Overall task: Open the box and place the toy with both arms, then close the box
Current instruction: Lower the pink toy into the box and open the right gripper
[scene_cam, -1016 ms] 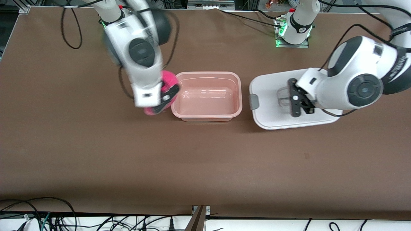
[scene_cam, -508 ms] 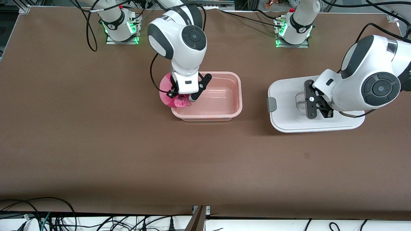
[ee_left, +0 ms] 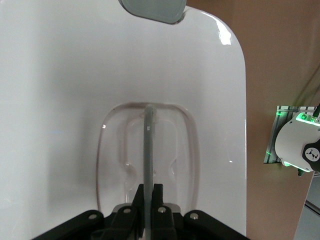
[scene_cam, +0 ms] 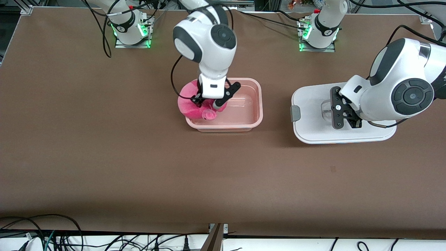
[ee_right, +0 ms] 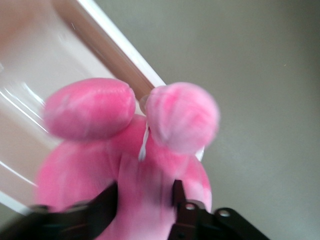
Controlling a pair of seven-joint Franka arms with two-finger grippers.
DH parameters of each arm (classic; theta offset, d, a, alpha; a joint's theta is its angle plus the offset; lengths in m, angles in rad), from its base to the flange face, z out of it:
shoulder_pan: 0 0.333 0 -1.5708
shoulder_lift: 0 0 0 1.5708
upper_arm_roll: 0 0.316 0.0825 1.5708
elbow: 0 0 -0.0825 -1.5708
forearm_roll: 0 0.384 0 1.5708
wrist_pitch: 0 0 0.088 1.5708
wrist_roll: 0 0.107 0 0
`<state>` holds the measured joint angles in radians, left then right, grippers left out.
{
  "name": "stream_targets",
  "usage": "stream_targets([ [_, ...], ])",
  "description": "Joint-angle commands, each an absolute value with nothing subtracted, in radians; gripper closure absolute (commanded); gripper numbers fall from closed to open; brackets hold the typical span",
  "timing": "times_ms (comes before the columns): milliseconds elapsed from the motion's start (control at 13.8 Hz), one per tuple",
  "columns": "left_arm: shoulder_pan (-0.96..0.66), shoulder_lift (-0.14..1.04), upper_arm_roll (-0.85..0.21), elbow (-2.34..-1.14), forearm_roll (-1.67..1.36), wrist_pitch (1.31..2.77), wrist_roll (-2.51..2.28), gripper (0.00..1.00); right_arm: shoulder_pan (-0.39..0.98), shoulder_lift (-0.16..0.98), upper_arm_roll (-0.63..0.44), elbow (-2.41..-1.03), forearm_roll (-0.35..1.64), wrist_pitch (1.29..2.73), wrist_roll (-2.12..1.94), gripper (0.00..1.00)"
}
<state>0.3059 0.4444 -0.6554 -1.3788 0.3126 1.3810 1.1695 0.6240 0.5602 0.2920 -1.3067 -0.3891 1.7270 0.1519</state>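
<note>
The pale pink tub of the box (scene_cam: 258,104) stands open in the middle of the table. My right gripper (scene_cam: 208,103) is opening around the bright pink plush toy (scene_cam: 188,101) and letting it go over the tub's end toward the right arm. In the right wrist view the toy (ee_right: 100,107) fills the gap between my gripper's (ee_right: 145,196) fingers, above the tub's rim (ee_right: 116,56). My left gripper (scene_cam: 349,111) is shut on the clear handle (ee_left: 149,140) of the white lid (scene_cam: 310,104), beside the tub toward the left arm's end. My left gripper (ee_left: 149,192) pinches the handle's thin bar.
A grey side clip (scene_cam: 294,113) sits on the lid's edge facing the tub, and shows in the left wrist view (ee_left: 152,9). The arm bases (scene_cam: 317,31) stand along the table's edge farthest from the front camera. Cables lie near them.
My right gripper has carried the toy from beside the tub to over its end. My left gripper first shifted the lid away from the tub toward the left arm's end, then held still.
</note>
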Motion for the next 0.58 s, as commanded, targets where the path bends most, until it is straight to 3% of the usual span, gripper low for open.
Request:
stream_targets([
  [0, 0.31, 0.425, -0.664, -1.388, 0.336, 1.373, 1.197, 1.0, 0.678, 0.555, 0.294, -1.203, -0.391, 1.639, 0.244, 0.0],
  [218, 0.304, 0.425, -0.667, -1.388, 0.333, 1.376, 1.193, 1.0, 0.695, 0.555, 0.29, -1.074, -0.348, 1.502, 0.244, 0.0],
  [508, 0.281, 0.428, -0.683, -1.388, 0.322, 1.381, 1.178, 1.0, 0.631, 0.541, 0.265, -1.071, -0.35, 1.488, 0.244, 0.0],
])
